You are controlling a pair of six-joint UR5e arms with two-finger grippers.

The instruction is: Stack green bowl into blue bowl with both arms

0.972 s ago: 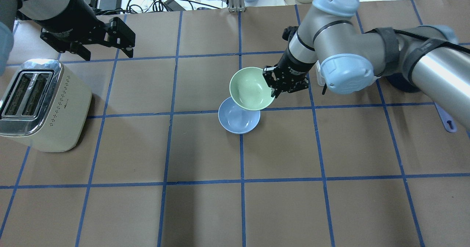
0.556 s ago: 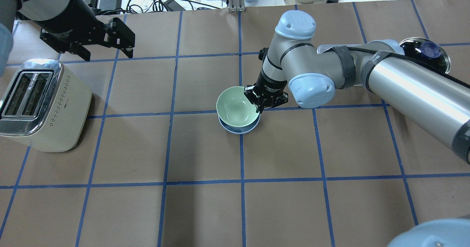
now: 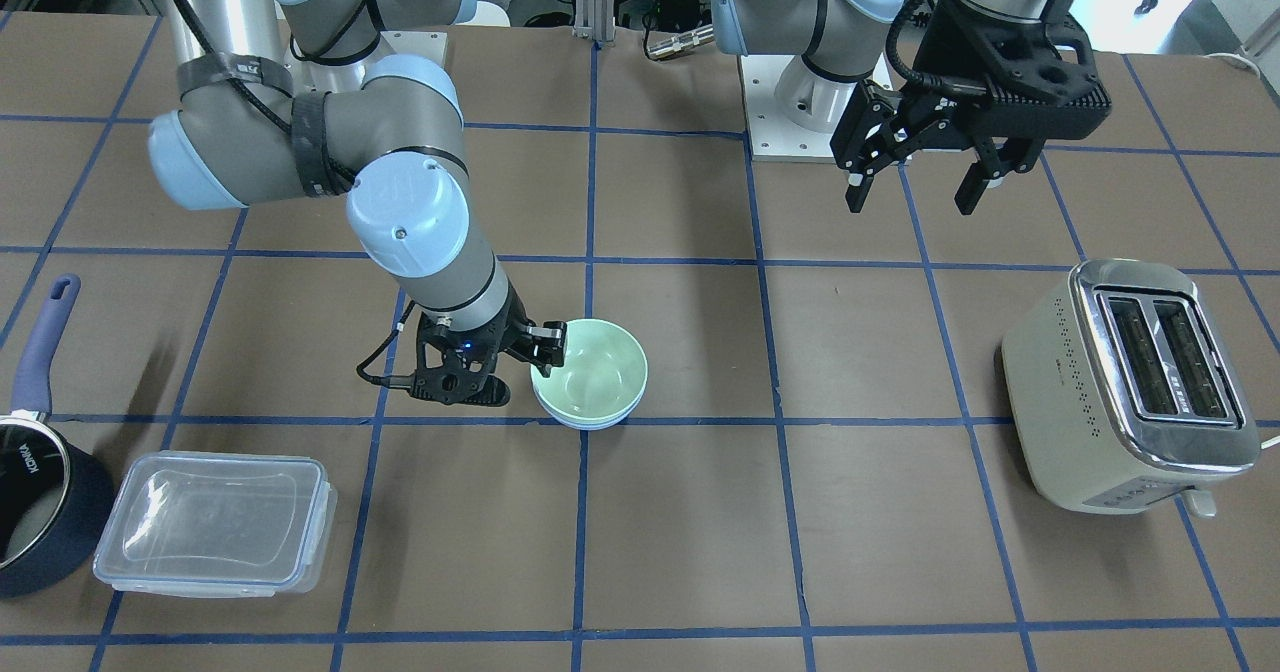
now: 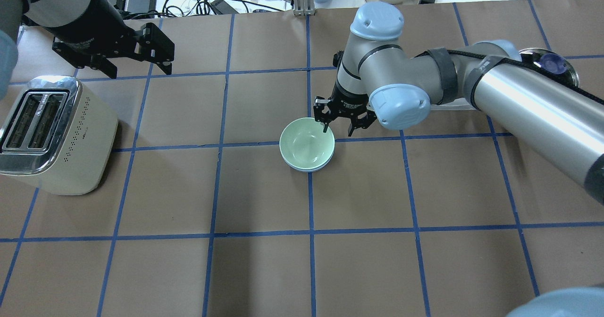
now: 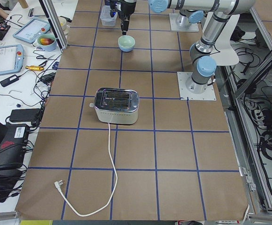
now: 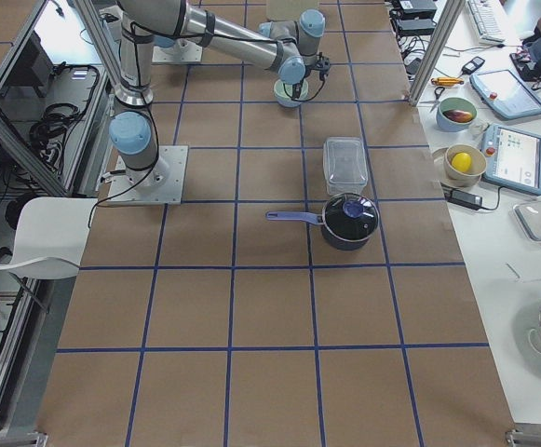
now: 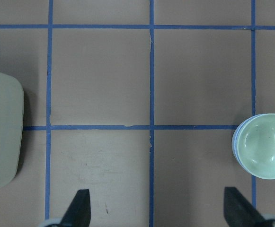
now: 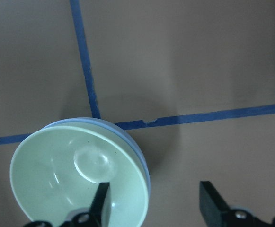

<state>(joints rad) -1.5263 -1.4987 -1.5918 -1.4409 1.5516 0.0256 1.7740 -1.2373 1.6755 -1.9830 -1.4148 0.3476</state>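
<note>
green bowl (image 4: 306, 142) sits nested in blue bowl (image 8: 138, 153), mid-frame in the overhead view; a second ago it hung tilted above. right gripper (image 4: 338, 130) has let go, fingers apart, one over the rim. left gripper (image 4: 137, 66) unchanged, spread wide at upper left above toaster (image 4: 56, 137).

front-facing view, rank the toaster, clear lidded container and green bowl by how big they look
1. toaster: largest, wide and tall.
2. clear lidded container: nearly as long as the toaster, but flatter.
3. green bowl: plainly smallest.
The bowl sits slightly farther from the camera, but not enough to change the order.
</note>
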